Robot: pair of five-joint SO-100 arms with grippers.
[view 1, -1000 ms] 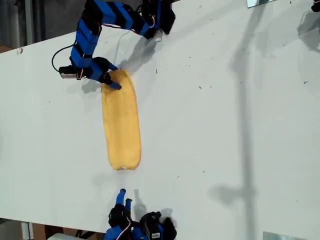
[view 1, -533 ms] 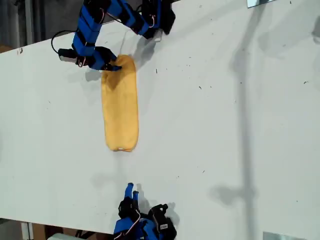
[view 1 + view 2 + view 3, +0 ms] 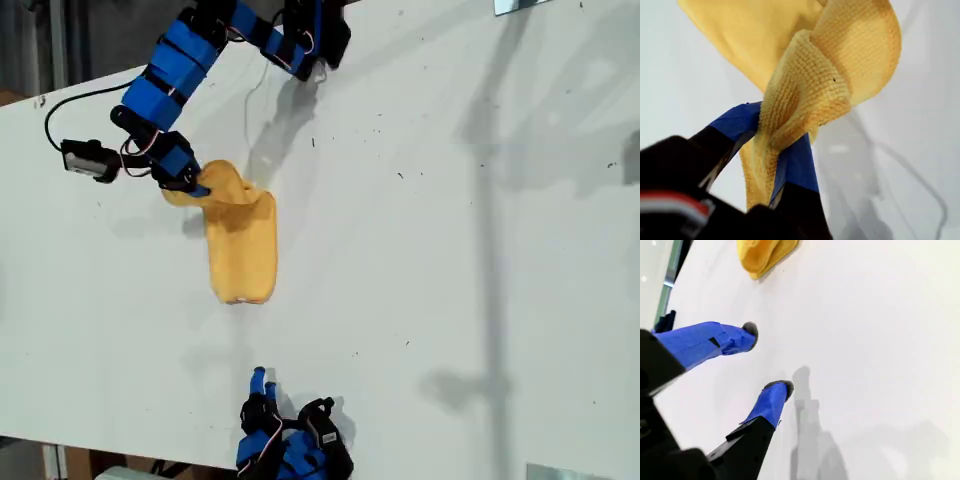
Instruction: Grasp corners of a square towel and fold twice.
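The towel (image 3: 240,245) is lying on the white table (image 3: 450,250) as a narrow folded strip, its length running between the two arm bases. The end of the towel nearer the far arm base is lifted off the table and bunched; the opposite end is resting flat on the surface.

My first gripper (image 3: 190,183) is clamping that raised end. In the first wrist view the blue-taped fingers (image 3: 737,122) are pinching a twisted wad of yellow-orange cloth (image 3: 810,95), with a hemmed edge trailing down between the jaws. Which corner of the towel is being held cannot be told from the bunching. A black cable (image 3: 75,105) is looping from this arm, beside the towel's raised end.

My second gripper (image 3: 262,385) is standing apart from the towel's flat end, not touching it. Its jaws are spread with nothing between them; the second wrist view shows both blue fingertips (image 3: 772,402) hovering close over bare table, with the towel (image 3: 765,255) well beyond them.
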